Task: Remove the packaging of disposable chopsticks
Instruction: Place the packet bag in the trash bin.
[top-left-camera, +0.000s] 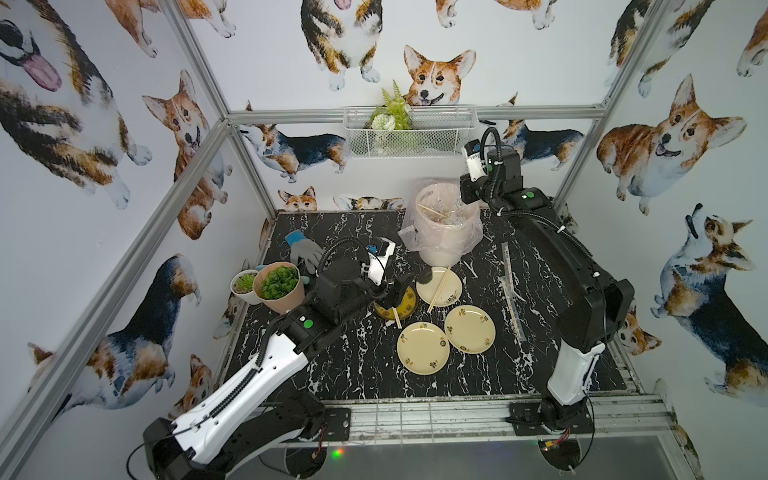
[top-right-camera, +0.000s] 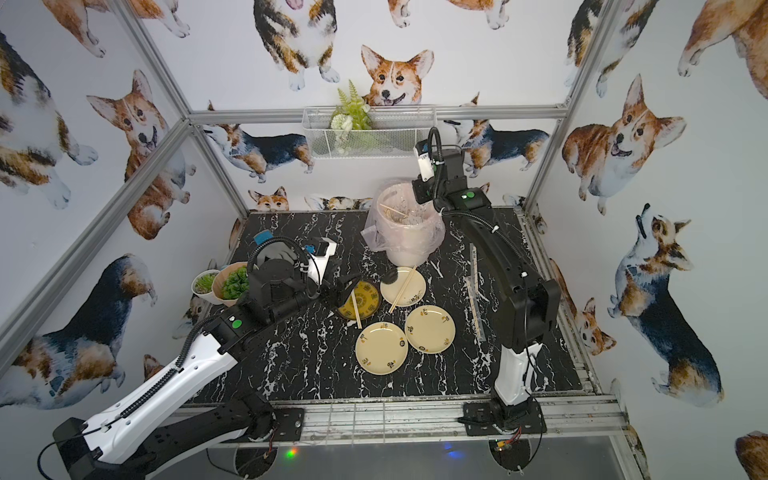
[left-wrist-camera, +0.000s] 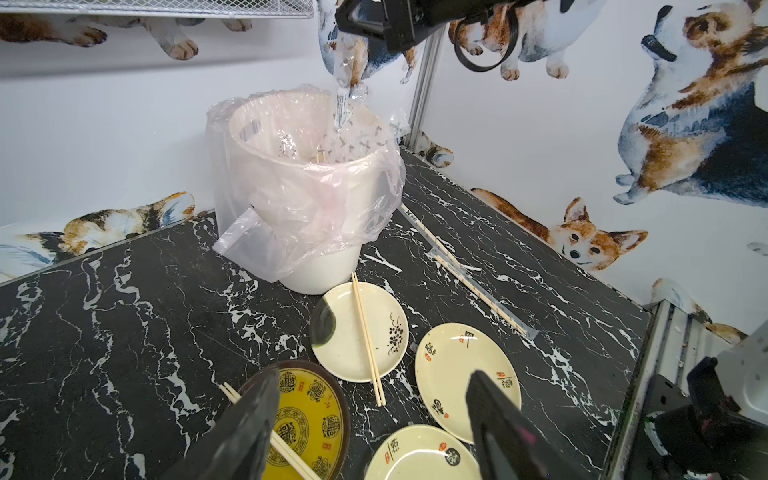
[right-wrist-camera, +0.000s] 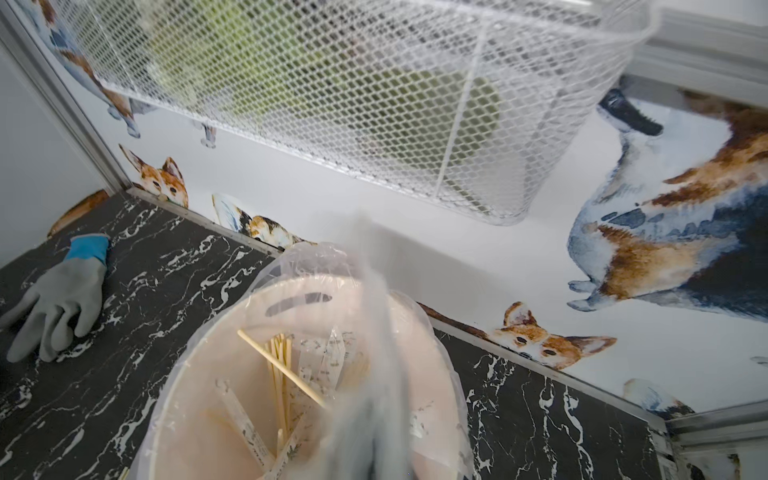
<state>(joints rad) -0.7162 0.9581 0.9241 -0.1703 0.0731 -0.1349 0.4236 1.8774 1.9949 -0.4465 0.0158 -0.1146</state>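
Note:
My right gripper (top-left-camera: 468, 194) hangs over the lined bin (top-left-camera: 444, 245), shut on a clear packaging sleeve (left-wrist-camera: 343, 89) that dangles into the bin's mouth. In the right wrist view the sleeve (right-wrist-camera: 374, 316) is a blur that covers the fingers. My left gripper (left-wrist-camera: 372, 374) is open and empty, high over a yellow plate (left-wrist-camera: 316, 419) that carries a bare pair of chopsticks (left-wrist-camera: 286, 451). Another bare pair (top-left-camera: 439, 289) lies across a cream plate (top-left-camera: 451, 286). Two wrapped pairs (top-left-camera: 511, 286) lie on the table to the right of the plates.
Two bare cream plates (top-left-camera: 423, 348) (top-left-camera: 470, 329) sit in front of the others. A grey glove (top-left-camera: 303, 254) and two potted plants (top-left-camera: 276, 286) stand at the left. A wire basket (top-left-camera: 411, 137) hangs on the back rail above the bin. Sleeves and sticks lie inside the bin.

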